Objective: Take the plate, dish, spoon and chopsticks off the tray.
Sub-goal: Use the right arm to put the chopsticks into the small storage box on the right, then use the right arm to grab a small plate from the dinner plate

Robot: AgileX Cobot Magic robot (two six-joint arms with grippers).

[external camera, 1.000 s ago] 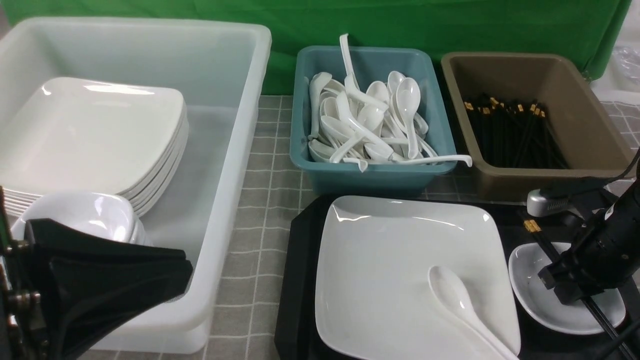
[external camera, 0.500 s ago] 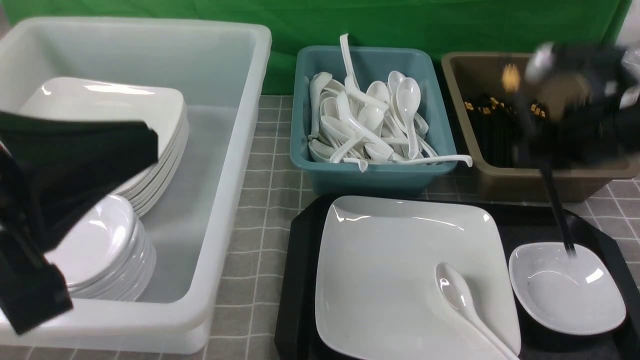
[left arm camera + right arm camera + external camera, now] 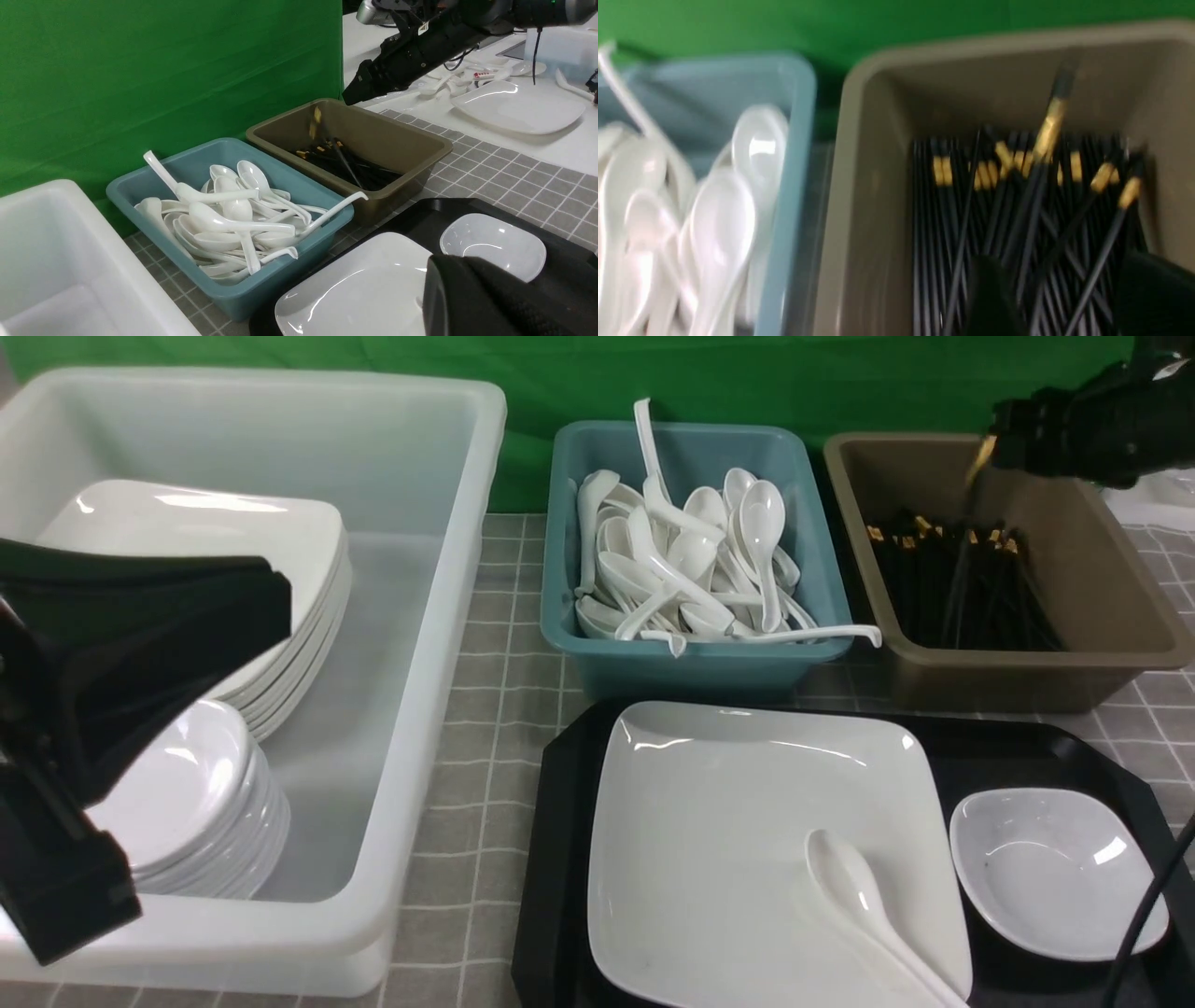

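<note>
the right gripper (image 3: 1013, 434) is opening over the brown tub (image 3: 1055, 663), its jaws now standing spread, and the chopsticks (image 3: 980, 457) are dropping from it, blurring as they are going down towards the black sticks already lying there. half a second ago they were trailing over the dish (image 3: 1055, 873); now only a black cable is crossing its right edge, so the chopsticks are leaving the tray (image 3: 551, 887) and that part of the job is looking all but finished. the dish is sitting uncovered on the tray beside the plate (image 3: 709, 840), and the spoon (image 3: 845, 882) is lying on the plate, its handle reaching across the rim. the left gripper (image 3: 460, 268) is keeping its jaws pressed together, pinching nothing visible, and is hardly moving since the last view. three things are still waiting; the dish is probably needing to go next, into the white tub, since lifting the plate first would be risking a slide.
</note>
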